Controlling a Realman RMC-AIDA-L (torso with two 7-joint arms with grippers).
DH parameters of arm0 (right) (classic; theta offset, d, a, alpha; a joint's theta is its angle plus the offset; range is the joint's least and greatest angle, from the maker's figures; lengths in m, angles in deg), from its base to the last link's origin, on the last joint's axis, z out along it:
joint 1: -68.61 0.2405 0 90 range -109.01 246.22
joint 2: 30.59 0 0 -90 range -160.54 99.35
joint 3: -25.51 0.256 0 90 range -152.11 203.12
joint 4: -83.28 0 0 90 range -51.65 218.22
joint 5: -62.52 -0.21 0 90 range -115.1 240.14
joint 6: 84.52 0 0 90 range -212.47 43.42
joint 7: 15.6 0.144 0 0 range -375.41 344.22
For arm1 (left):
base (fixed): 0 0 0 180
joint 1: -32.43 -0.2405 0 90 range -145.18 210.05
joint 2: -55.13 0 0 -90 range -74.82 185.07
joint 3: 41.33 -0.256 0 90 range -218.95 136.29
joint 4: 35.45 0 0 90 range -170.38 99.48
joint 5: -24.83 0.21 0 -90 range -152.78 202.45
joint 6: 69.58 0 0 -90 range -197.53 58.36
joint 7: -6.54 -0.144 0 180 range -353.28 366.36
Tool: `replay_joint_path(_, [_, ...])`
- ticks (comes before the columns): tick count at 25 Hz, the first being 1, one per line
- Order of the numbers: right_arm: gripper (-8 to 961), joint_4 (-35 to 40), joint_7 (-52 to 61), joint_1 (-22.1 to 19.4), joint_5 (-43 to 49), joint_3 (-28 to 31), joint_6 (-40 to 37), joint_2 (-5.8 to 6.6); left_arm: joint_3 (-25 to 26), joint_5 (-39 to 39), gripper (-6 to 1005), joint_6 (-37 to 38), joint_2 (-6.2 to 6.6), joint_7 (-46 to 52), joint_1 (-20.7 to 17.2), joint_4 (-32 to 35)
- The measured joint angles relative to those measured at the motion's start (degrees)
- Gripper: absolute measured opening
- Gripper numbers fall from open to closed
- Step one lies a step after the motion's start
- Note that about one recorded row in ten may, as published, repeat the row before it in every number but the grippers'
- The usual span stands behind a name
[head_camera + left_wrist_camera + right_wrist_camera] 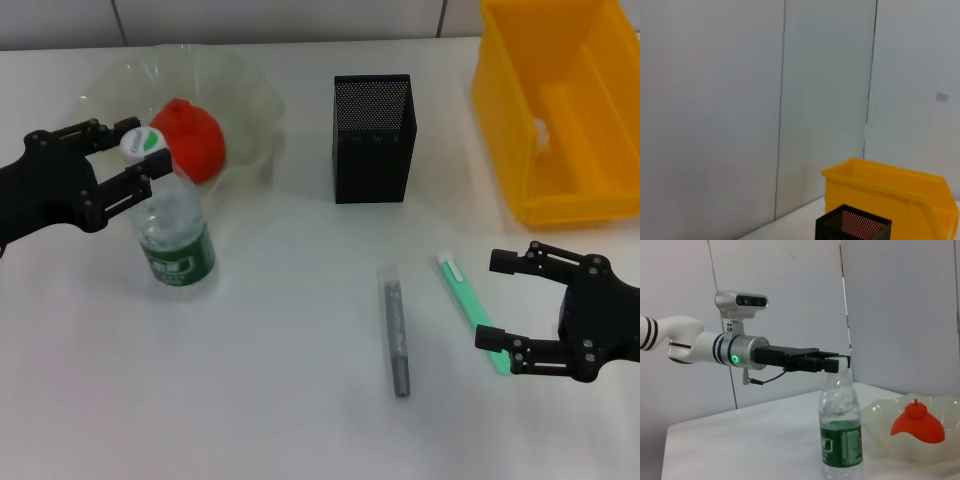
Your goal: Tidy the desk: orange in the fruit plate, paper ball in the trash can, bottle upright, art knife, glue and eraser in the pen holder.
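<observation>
The bottle [177,238] [841,440] stands upright at the left of the table. My left gripper [138,156] [832,364] is opening around its white cap. Just behind it, the orange [190,140] [917,425] lies in the fruit plate [250,100] [879,412]. A white wad, seemingly the paper ball [543,135], lies in the trash can [520,90] [890,195]. The pen holder [373,140] [852,227] stands at centre back. A green-and-white pen-shaped item [458,285] and a grey stick [397,335] lie in front; I cannot tell which is the art knife or the glue. My right gripper [490,300] is open, held above the table, one finger over the green item's near end. The eraser is out of view.
A white wall with vertical seams rises behind the table. The grey stick lies between the two arms, about a hand's width left of the green item. The trash can stands at the far right, beyond my right gripper.
</observation>
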Motion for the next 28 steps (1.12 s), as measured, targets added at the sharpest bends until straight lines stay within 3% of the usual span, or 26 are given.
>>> replay_joint_path(9, [846,0.03,0.03,-0.17,-0.03,0.00,-0.40,0.00,2.11,-1.64,624,1.52,0.15,-0.10,0.29,0.43])
replay_joint_path(14, [846,3.27,4.49,-0.63,-0.29,0.53,-1.76,-0.01,8.32,-3.64,808,9.49,0.10,-0.13,-1.44,4.70])
replay_joint_path(15, [846,6.21,8.39,-0.80,-0.30,1.17,-2.24,-0.01,9.99,-4.22,808,14.31,0.17,-0.56,-1.78,4.73])
replay_joint_path(16, [845,6.21,8.39,-0.80,-0.30,1.17,-2.24,-0.01,9.99,-4.22,808,14.31,0.17,-0.56,-1.78,4.73])
replay_joint_path(19, [845,13.69,16.74,-1.38,-0.30,2.00,-2.82,-0.11,9.61,-3.50,808,19.06,0.11,-3.25,-1.86,2.48])
replay_joint_path(23, [845,26.66,33.28,-1.15,1.24,1.73,-2.55,-0.06,4.38,0.20,808,20.86,0.06,-11.24,-1.94,-3.42])
replay_joint_path(25, [845,39.20,46.82,0.14,7.85,-0.19,-2.53,-0.19,0.04,3.33,808,20.50,0.08,-18.60,-1.37,-8.41])
replay_joint_path(26, [845,39.20,46.82,0.14,7.85,-0.19,-2.53,-0.19,0.04,3.33,808,20.50,0.08,-18.60,-1.37,-8.41])
replay_joint_path(28, [845,47.83,57.89,1.50,14.95,-3.76,-2.20,-0.29,-1.76,4.91,809,20.18,-0.06,-22.37,-0.66,-11.38])
